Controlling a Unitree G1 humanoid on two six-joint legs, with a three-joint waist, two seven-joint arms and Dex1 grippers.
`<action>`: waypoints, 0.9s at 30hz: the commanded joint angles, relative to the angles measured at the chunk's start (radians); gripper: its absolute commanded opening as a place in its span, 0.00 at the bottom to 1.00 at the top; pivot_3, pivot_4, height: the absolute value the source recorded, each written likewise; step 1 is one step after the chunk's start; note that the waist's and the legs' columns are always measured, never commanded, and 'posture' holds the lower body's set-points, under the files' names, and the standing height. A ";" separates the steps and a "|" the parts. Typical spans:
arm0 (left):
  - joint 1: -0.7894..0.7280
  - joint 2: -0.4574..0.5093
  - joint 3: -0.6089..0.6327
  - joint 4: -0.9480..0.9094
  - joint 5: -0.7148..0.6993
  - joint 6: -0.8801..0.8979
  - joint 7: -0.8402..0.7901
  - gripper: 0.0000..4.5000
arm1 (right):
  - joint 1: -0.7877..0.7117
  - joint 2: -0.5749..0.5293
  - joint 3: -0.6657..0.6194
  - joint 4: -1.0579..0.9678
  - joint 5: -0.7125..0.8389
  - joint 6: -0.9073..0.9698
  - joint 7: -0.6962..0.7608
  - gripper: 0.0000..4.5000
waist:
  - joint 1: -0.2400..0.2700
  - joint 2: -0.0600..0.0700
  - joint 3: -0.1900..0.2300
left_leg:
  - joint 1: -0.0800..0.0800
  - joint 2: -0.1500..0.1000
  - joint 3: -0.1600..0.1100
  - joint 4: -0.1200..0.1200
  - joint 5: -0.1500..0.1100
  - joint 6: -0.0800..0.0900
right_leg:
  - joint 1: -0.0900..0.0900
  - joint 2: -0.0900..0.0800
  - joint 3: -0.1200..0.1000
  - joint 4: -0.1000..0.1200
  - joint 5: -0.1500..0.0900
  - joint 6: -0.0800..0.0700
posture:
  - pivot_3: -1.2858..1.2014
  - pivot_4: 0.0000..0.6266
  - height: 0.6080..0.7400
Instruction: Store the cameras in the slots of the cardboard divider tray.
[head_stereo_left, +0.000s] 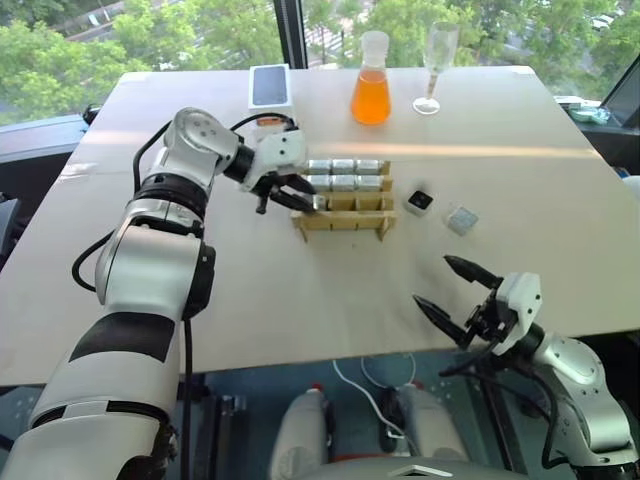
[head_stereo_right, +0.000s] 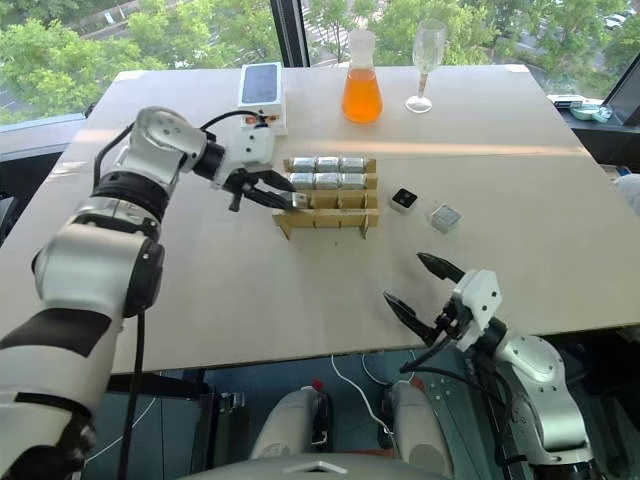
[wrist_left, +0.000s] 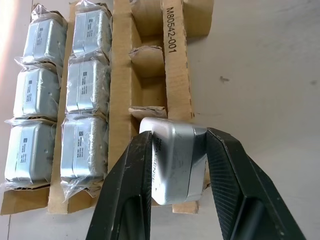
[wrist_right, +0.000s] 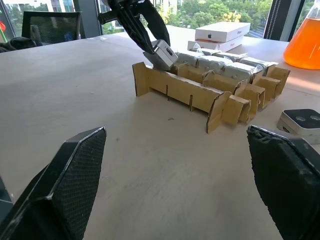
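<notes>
Six wrapped cameras (wrist_left: 65, 95) in tray (wrist_left: 176, 60), left fingers (wrist_left: 131, 170) gripping seventh (wrist_left: 175, 160), right fingers (wrist_right: 75, 175) wide

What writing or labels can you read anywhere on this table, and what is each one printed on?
"M80542-001": printed on a wall of the cardboard divider tray.
"...SENSE": partial lettering on the camera held in the left end effector; the start is hidden.
Small labels on the wrapped cameras in the slots: too small to read.
Logo on the side of the white phone box: a mark, no words.

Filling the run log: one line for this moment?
left gripper: shut on camera | over divider tray front-row end slot | right gripper: open, idle
</notes>
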 joint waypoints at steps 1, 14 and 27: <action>-0.016 0.002 0.010 0.002 0.011 -0.031 0.029 0.22 | 0.006 0.004 -0.001 -0.047 0.005 -0.024 -0.012 1.00 | 0.000 0.000 0.000 | 0.000 0.000 0.000 0.000 0.000 0.000 | 0.000 0.000 0.000 0.000 0.000 0.000 | 0.52 0.24 1.00; -0.015 -0.026 0.012 0.015 0.037 -0.020 0.068 0.22 | 0.033 0.011 0.005 -0.066 -0.003 -0.035 -0.037 1.00 | 0.000 0.000 0.000 | 0.000 0.000 0.000 0.000 0.000 0.000 | 0.000 0.000 0.000 0.000 0.000 0.000 | 0.52 0.24 1.00; -0.019 -0.031 0.045 0.006 0.023 -0.073 0.179 0.99 | 0.022 0.010 0.008 -0.064 0.000 -0.032 -0.041 1.00 | 0.000 0.000 0.000 | 0.000 0.000 0.000 0.000 0.000 0.000 | 0.000 0.000 0.000 0.000 0.000 0.000 | 0.52 0.24 1.00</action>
